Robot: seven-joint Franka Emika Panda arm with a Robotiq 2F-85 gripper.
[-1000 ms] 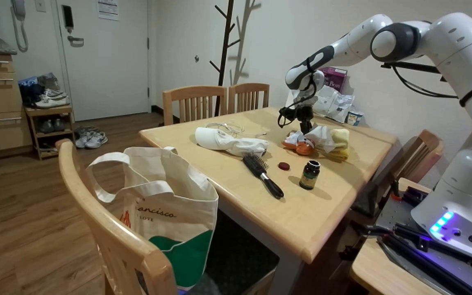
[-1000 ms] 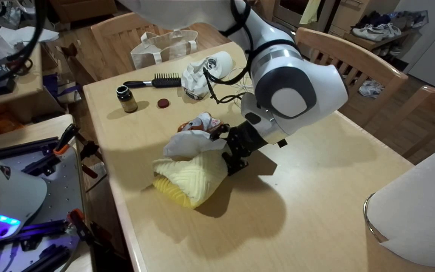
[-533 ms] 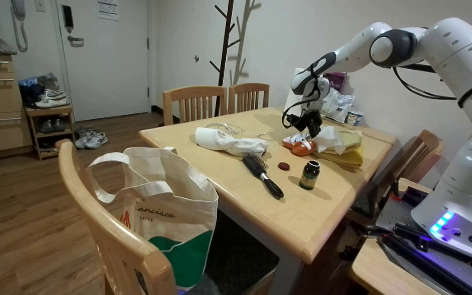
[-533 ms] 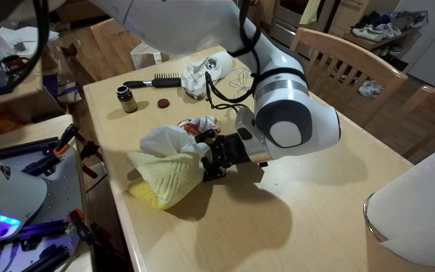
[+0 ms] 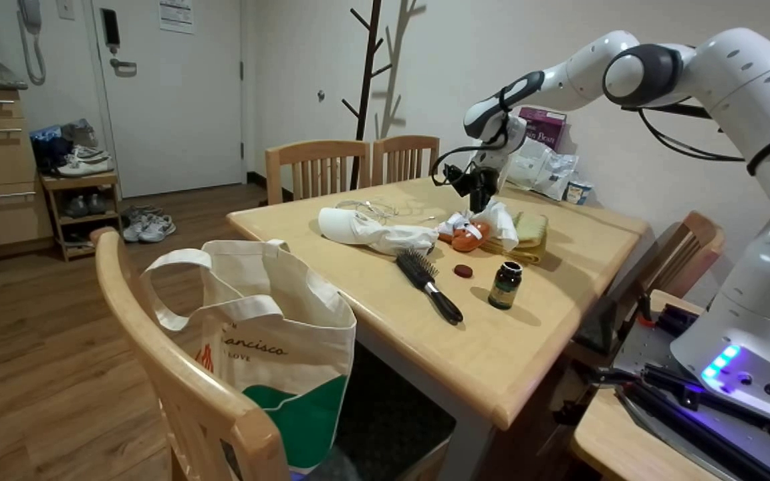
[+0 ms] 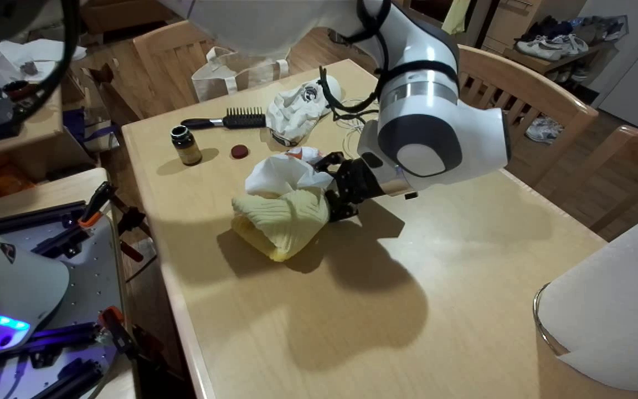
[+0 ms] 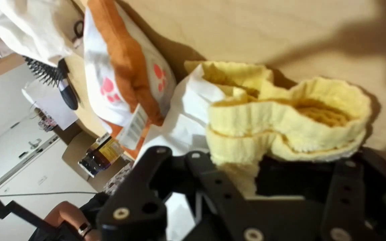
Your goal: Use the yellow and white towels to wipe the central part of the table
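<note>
The yellow towel [image 6: 283,219] is rumpled and folded, pale on top and deeper yellow below. A thin white piece [image 6: 281,174] lies against it. The yellow towel also shows in the wrist view [image 7: 243,117], with the white piece [image 7: 193,97] beside it. My gripper [image 6: 334,187] points down at a slant and is shut on the towels; yellow cloth runs between the fingers [image 7: 270,167]. The fingertips are hidden by the cloth. The bundle is on or just above the light-wood table [image 6: 463,310]; I cannot tell which.
An orange-and-white soft toy [image 5: 468,237] touches the bundle's side. A white cap [image 5: 358,227], a black brush [image 5: 428,287], a dark red lid [image 5: 463,271] and an open bottle [image 5: 505,286] lie or stand nearby. A large white roll [image 6: 612,310] stands on the table.
The gripper and towels moved toward the robot base, then back away from it toward the cap. The soft toy has been pushed toward the cap. The towels stay in the gripper.
</note>
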